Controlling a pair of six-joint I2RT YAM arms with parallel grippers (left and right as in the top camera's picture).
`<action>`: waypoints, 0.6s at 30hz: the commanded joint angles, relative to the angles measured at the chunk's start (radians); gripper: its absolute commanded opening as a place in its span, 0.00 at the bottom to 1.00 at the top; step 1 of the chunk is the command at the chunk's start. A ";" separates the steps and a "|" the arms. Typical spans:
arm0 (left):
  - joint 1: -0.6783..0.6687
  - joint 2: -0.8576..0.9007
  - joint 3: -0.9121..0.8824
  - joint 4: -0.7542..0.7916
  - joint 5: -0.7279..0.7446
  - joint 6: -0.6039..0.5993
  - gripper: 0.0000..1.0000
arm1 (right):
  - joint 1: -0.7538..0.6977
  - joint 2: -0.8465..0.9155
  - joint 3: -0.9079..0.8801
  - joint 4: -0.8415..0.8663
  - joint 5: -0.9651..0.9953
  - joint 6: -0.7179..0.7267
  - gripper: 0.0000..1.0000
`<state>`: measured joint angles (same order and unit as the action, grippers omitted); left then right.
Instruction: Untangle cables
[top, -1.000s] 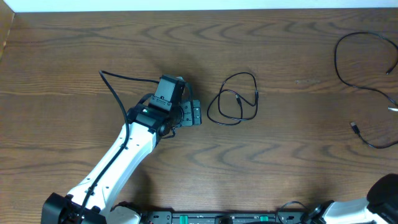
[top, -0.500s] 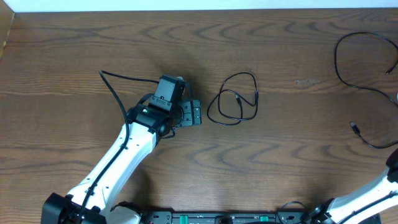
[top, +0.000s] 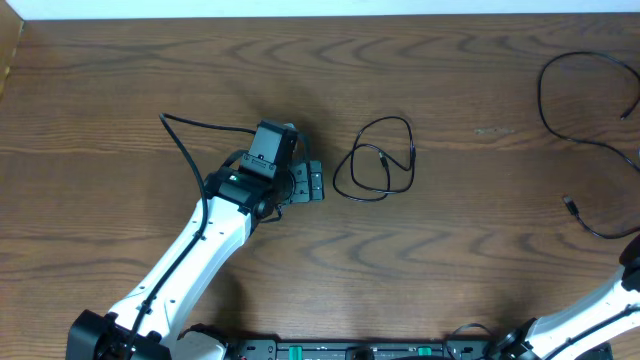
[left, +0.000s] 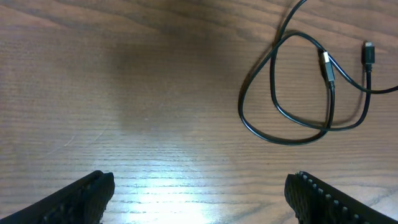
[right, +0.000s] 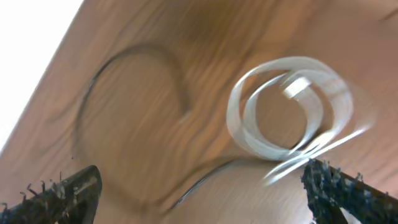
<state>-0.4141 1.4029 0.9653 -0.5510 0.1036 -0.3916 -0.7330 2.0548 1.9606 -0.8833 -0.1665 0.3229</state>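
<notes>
A thin black cable (top: 411, 165) lies in a loose loop at mid-table. My left gripper (top: 315, 185) rests just left of it, open and holding nothing. The left wrist view shows that loop (left: 272, 81) ahead and to the right, one plug end (left: 327, 67) inside it, and the open left gripper (left: 199, 205) over bare wood. In the blurred right wrist view a coiled white cable (right: 244, 124) lies beside a black cable (right: 137, 48), which curves left of it. My right gripper (right: 199, 199) hangs open above them, touching neither.
A longer black cable (top: 541, 100) arcs along the table's far right, with a plug end (top: 568, 203) lying loose. The left arm's own thick wire (top: 175, 135) trails behind it. The right arm (top: 625, 290) enters at the bottom right corner. The table's far edge (top: 320, 17) borders a white surface.
The right arm has swung up along the right edge of the overhead view, and its jaws have opened. The left arm and the middle black loop have not moved.
</notes>
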 joint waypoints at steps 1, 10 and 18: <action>0.005 0.000 -0.004 -0.002 0.000 0.006 0.93 | 0.066 -0.064 0.009 -0.087 -0.386 -0.100 0.99; 0.081 0.000 -0.004 0.049 -0.016 -0.040 0.93 | 0.391 -0.060 -0.042 -0.242 -0.423 -0.306 0.99; 0.180 0.000 -0.004 -0.045 -0.013 -0.040 0.93 | 0.662 -0.056 -0.161 -0.190 -0.422 -0.550 0.99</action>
<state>-0.2657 1.4029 0.9653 -0.5758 0.0990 -0.4221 -0.1337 2.0201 1.8458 -1.0863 -0.5739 -0.0872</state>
